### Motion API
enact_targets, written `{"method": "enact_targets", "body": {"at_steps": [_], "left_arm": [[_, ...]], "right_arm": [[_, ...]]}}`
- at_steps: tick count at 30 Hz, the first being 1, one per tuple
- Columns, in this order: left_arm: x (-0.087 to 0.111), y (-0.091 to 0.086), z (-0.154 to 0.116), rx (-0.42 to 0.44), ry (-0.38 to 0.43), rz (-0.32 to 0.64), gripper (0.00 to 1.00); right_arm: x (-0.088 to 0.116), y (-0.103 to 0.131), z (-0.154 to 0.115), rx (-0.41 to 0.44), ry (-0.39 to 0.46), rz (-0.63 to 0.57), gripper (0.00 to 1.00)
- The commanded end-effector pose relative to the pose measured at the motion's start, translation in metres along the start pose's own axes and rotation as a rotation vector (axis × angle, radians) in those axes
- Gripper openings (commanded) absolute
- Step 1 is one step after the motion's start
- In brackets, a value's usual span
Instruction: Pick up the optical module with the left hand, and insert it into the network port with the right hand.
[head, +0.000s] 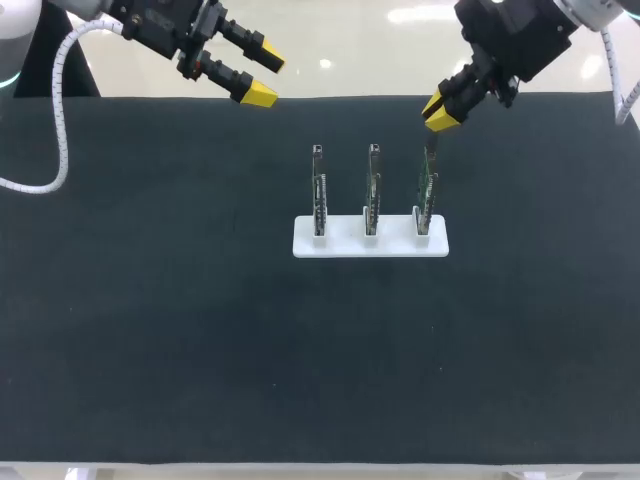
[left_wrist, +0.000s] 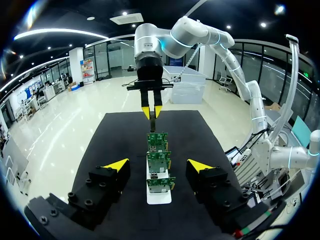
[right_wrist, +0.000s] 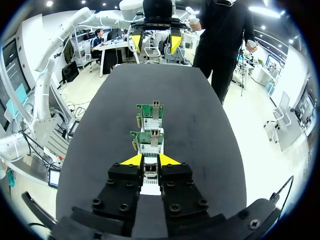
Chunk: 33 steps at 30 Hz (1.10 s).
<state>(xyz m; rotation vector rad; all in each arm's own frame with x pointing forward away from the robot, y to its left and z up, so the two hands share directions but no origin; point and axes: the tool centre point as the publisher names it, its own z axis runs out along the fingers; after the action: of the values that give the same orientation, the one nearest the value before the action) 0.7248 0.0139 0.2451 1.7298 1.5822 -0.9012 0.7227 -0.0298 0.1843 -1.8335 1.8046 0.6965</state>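
Note:
Three green circuit boards stand upright in a white rack (head: 340, 243) at the middle of the black table. My right gripper (head: 437, 112) hangs just above the rightmost board (head: 428, 190). In the right wrist view its fingers (right_wrist: 150, 161) are shut on a small silver optical module (right_wrist: 150, 171) at that board's top edge; most of that board is hidden under the fingers. Ahead of them stand the middle board (right_wrist: 148, 141) and the far board (right_wrist: 150, 111). My left gripper (head: 258, 72) hangs open and empty over the table's back edge, well left of the rack.
The left board (head: 318, 195) and middle board (head: 372, 190) each carry a metal port at the top. A white cable (head: 55, 120) from my left arm droops over the table's left side. Bare black mat (head: 320, 360) surrounds the rack.

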Motion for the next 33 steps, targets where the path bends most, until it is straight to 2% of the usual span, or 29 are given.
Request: {"method": "enact_targets", "body": {"at_steps": [1,33], "left_arm": [[-0.0006,0.0007,0.0000,0.002,0.004,-0.001,1.00],[-0.0006,0.0007,0.0000,0.002,0.004,-0.001,1.00]], "right_arm": [[0.0019,-0.0001,0.0027,0.006,-0.005,-0.002,0.00],[0.0027,0.0014,-0.0001,0.005,-0.005,-0.005,0.00]]}}
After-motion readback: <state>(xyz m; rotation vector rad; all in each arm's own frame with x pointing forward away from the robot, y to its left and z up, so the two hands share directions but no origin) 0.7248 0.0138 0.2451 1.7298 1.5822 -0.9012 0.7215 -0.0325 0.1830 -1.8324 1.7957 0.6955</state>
